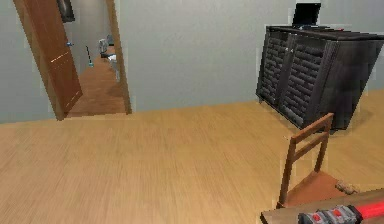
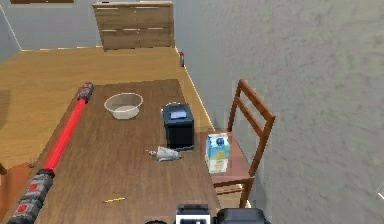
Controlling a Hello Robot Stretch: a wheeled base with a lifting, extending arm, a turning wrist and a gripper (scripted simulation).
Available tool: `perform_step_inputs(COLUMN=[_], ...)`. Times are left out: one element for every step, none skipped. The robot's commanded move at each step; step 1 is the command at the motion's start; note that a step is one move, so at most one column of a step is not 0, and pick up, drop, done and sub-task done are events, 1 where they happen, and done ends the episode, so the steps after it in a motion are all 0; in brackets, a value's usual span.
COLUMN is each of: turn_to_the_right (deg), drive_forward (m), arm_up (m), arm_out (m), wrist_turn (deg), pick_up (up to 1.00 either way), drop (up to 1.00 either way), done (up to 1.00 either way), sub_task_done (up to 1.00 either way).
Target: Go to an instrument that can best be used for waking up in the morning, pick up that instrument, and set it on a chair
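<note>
Downward views; red bat (image 2: 62, 140) perhaps shared

A home (simulated): a wooden dining table (image 2: 120, 160) with a chair (image 2: 257, 103), a dark cabinet (image 1: 300, 70) and an open door (image 1: 48, 50).

A table (image 2: 120, 160) bears a white bowl (image 2: 124, 104) and red bat (image 2: 65, 135); a dark cabinet (image 1: 305, 75) carries a laptop (image 1: 307, 14).

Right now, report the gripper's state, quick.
Gripper: cannot be told. It is cut off at the arm side view's bottom edge, so I cannot tell whether it holds anything.
</note>
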Motion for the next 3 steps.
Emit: perform_step_inputs(turn_to_the_right=[0.0, 0.0, 0.0], drive_forward=[0.0, 0.0, 0.0], arm_up=[0.0, 0.0, 0.0], arm_out=[0.42, 0.0, 0.0], wrist_turn=[0.0, 45.0, 45.0], pick_up=[0.0, 0.0, 0.0], drop=[0.0, 0.0, 0.0], done=[0.0, 0.0, 0.0], sub_task_done=[0.0, 0.0, 0.0])
